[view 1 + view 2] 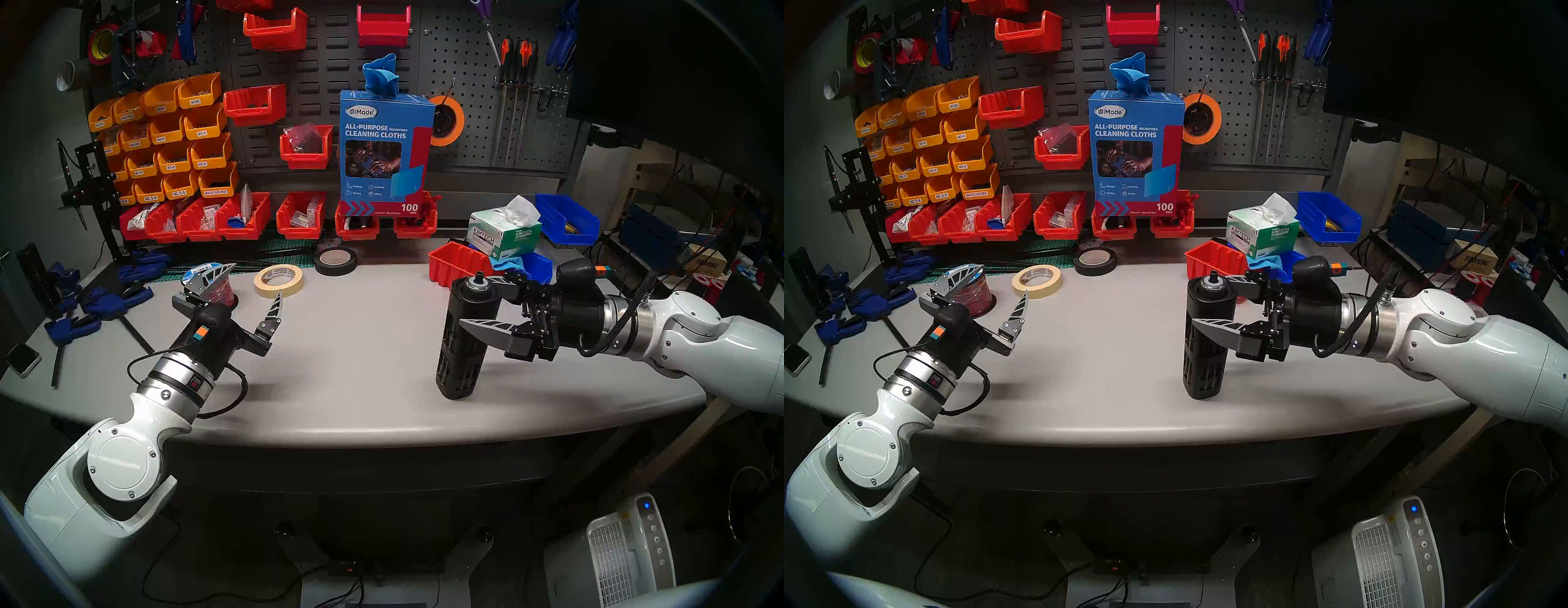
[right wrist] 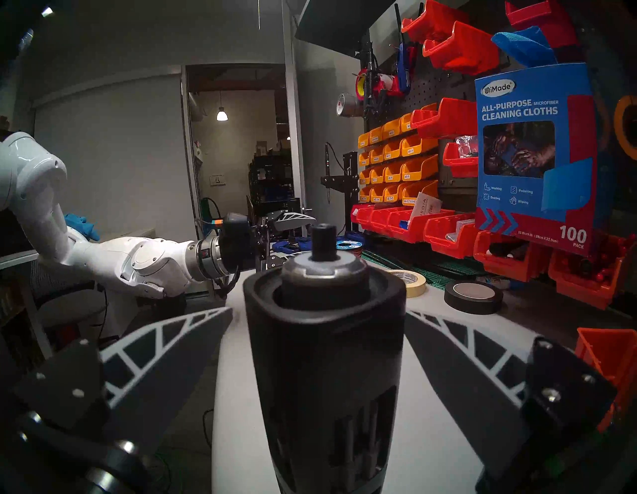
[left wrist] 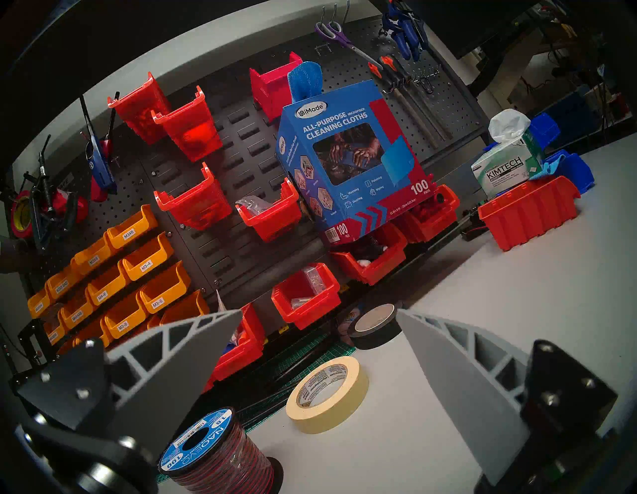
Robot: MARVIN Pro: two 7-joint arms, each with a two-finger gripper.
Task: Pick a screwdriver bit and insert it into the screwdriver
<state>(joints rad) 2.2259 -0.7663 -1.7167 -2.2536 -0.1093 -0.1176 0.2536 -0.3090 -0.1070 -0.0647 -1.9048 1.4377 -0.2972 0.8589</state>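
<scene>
The screwdriver (image 1: 466, 339) (image 1: 1207, 339) is a tall black column standing upright on the grey table, right of centre. It has a silver ring and a short black stub (image 2: 324, 238) on top. My right gripper (image 1: 475, 301) (image 1: 1210, 301) (image 2: 320, 312) is open and straddles its upper half, one finger on each side with a gap to the body. Slim rods show dimly inside its lower slots (image 2: 348, 438); I cannot make out a screwdriver bit for certain. My left gripper (image 1: 256, 280) (image 1: 1003, 280) (image 3: 320, 310) hovers open and empty over the table's left side.
A wire spool (image 1: 220, 291) and a masking tape roll (image 1: 278, 280) lie just beyond the left gripper, with a black tape roll (image 1: 335, 261) further back. A red bin (image 1: 460, 263) and tissue box (image 1: 505, 233) stand behind the screwdriver. Blue clamps (image 1: 85, 305) lie far left.
</scene>
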